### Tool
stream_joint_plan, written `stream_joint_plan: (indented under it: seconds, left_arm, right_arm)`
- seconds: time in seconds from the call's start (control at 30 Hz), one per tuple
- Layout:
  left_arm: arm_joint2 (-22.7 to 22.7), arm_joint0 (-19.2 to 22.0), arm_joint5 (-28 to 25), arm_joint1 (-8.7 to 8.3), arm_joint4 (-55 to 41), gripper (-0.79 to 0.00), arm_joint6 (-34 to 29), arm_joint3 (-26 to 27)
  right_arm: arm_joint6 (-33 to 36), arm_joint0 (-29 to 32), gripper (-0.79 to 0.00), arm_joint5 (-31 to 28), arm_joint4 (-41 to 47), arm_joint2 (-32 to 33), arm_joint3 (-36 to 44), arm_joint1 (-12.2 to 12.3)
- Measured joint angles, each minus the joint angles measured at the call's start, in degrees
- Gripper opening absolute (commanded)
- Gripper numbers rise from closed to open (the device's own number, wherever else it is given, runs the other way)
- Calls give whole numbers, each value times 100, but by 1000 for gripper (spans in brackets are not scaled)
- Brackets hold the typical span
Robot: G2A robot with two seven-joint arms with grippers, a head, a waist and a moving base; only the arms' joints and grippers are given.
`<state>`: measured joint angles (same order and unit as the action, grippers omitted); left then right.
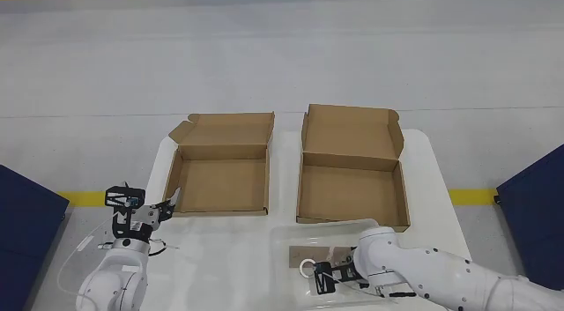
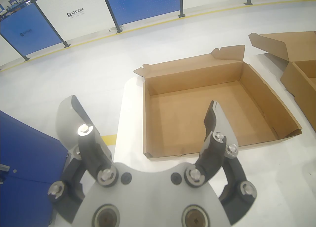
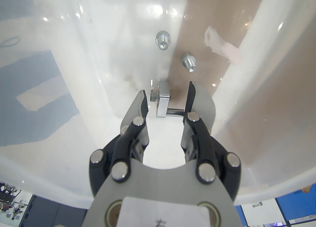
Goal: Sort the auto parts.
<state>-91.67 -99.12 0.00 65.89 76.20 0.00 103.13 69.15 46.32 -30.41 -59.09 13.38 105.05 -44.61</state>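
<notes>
A clear plastic bin at the table's front holds the auto parts. In the right wrist view a small chrome block with a pin lies on the bin floor. My right gripper is open and straddles it closely, with the pin touching one finger. Two bolts and a white plastic clip lie just beyond. In the top view the right gripper is down inside the bin. My left gripper hangs open and empty at the near left corner of the left cardboard box.
Two open cardboard boxes, left and right, stand side by side behind the bin, lids folded back. A white ring lies in the bin near the right gripper. Blue partitions flank the table.
</notes>
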Motion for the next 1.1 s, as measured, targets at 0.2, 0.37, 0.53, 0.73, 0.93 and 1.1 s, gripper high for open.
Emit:
stream_joint_plan:
  seconds: [0.2,0.37,0.53,0.73,0.93,1.1]
  left_arm:
    - [0,0,0,0,0,0,0,0]
    - [0,0,0,0,0,0,0,0]
    - [0,0,0,0,0,0,0,0]
    - [0,0,0,0,0,0,0,0]
    - [0,0,0,0,0,0,0,0]
    - [0,0,0,0,0,0,0,0]
  right_arm:
    - [-8,64,-456,13,-242,51,29,-35]
    - [71,130,-456,35,-423,84,72,-66]
    - [174,182,-459,53,-433,123,-7,-111]
    - [167,224,-603,0,-410,183,-132,-171]
    - [120,271,-785,-50,-395,259,-209,-212]
    - [143,331,-785,-47,-403,331,-184,-220]
